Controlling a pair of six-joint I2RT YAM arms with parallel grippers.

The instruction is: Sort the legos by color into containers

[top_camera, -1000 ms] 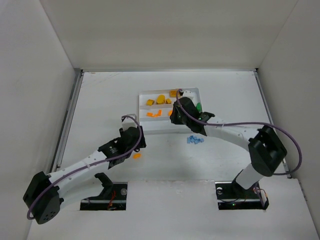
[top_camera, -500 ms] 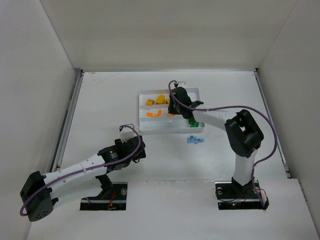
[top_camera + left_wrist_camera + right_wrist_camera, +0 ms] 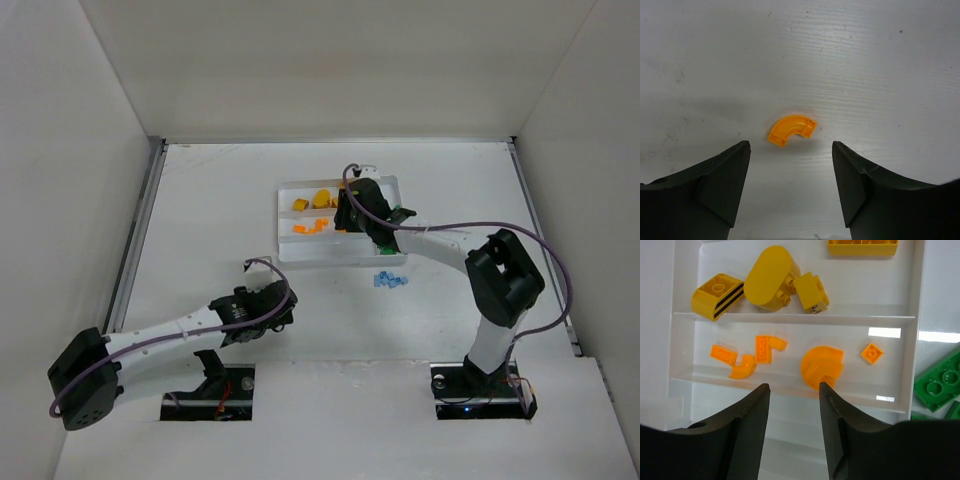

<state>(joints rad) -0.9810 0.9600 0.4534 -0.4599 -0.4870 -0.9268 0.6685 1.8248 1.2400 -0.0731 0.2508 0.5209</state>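
Observation:
The white tray (image 3: 310, 250) sits at mid-table. In the right wrist view its (image 3: 918, 340) upper section holds yellow bricks (image 3: 771, 282), the middle section holds flat orange bits (image 3: 822, 365), and green bricks (image 3: 940, 382) lie in the crosswise end section. My right gripper (image 3: 793, 386) is open and empty above the near edge of the orange section; it also shows in the top view (image 3: 350, 212). My left gripper (image 3: 790, 146) is open just above the table, with a curved orange piece (image 3: 791, 130) lying a little beyond its fingertips. In the top view the left gripper (image 3: 278, 310) hides that piece.
Several tiny light-blue pieces (image 3: 390, 281) lie on the table just in front of the tray's right end. White walls enclose the table on the left, back and right.
My left gripper has moved nearer, and now covers the loose orange piece in the top view. My right arm has folded back, its gripper staying over the tray.

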